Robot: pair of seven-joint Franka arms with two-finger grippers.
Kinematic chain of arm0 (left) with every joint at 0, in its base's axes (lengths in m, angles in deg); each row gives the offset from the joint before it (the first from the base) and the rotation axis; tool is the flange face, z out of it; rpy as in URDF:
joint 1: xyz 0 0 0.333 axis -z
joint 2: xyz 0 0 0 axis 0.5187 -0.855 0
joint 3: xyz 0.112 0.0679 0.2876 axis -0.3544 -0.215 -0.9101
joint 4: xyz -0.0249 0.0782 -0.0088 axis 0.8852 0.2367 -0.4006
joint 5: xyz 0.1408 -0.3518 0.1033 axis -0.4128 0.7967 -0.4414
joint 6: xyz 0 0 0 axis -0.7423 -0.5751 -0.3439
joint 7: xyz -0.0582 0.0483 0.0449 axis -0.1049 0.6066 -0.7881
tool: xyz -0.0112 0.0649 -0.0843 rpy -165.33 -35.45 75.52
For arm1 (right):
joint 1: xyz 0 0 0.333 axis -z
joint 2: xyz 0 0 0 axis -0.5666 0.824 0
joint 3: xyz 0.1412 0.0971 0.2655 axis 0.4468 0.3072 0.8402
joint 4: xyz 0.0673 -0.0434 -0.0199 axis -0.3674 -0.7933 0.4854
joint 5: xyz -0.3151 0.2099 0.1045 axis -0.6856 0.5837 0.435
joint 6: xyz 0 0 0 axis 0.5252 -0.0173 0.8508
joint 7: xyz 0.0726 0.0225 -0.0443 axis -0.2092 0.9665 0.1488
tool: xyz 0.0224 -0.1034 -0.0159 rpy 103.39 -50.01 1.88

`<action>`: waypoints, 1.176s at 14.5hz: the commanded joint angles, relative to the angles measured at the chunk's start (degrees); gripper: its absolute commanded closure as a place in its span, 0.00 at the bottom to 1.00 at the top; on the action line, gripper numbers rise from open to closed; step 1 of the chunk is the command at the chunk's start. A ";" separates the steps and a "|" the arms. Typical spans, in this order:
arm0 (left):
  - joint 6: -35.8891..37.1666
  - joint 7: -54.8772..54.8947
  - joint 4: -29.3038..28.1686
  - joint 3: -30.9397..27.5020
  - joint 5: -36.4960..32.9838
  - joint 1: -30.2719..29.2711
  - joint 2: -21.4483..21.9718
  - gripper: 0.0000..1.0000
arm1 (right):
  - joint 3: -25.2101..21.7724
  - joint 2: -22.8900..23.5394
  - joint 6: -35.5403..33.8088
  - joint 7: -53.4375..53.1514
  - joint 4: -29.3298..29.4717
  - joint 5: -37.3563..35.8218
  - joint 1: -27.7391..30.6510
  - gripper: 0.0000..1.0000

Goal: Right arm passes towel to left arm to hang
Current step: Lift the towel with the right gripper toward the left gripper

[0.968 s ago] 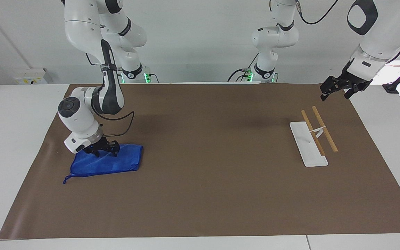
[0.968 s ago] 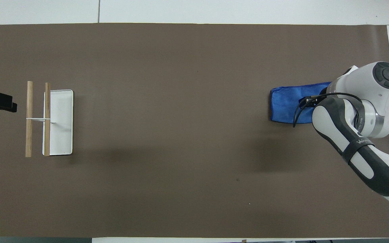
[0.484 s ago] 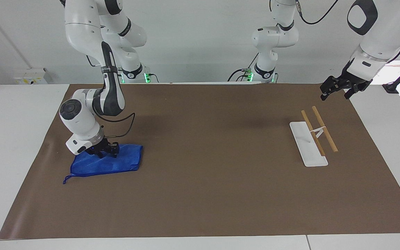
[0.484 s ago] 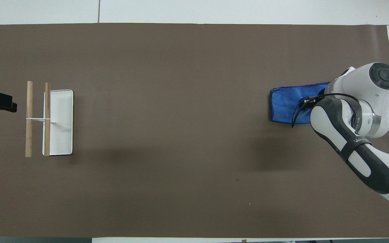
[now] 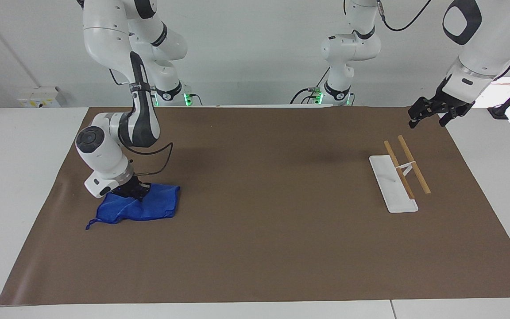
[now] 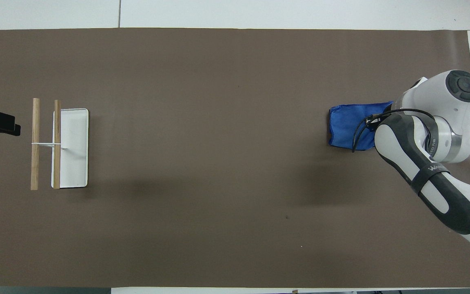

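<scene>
A blue towel (image 5: 153, 207) lies on the brown mat at the right arm's end of the table; it also shows in the overhead view (image 6: 347, 126). My right gripper (image 5: 133, 190) is down on the middle of the towel and is shut on it, and the cloth bunches up under it. In the overhead view the right arm's wrist (image 6: 443, 118) hides that gripper. My left gripper (image 5: 430, 114) hangs open and empty in the air over the middle of the mat's edge at the left arm's end, near the towel rack (image 5: 407, 167). The left arm waits.
The rack has a white base (image 6: 74, 163) and two wooden bars (image 6: 35, 143) held level above it. The brown mat (image 5: 259, 199) covers most of the white table. A loose black cable (image 5: 160, 161) loops from the right wrist.
The right gripper has closed on the towel. The towel has bunched and its tail corner has drawn in toward the gripper. The left arm has not moved.
</scene>
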 commanded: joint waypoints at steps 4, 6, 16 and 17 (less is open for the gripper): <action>-0.16 -0.75 -1.52 0.08 -1.30 0.22 1.44 0.00 | 0.32 0.29 -15.54 -1.65 12.26 2.55 -3.53 1.00; -0.16 -0.84 -1.52 0.08 -1.30 0.22 1.44 0.00 | 0.32 -0.42 -22.14 -5.69 17.62 6.24 -6.07 1.00; -0.16 -0.75 -1.52 0.08 -1.30 0.22 1.44 0.00 | 0.41 -4.63 -17.87 -44.87 21.26 31.81 -22.06 1.00; -0.16 -0.75 -1.52 0.08 -1.30 0.22 1.44 0.00 | 0.41 -4.72 -16.30 -50.30 21.34 33.48 -23.48 1.00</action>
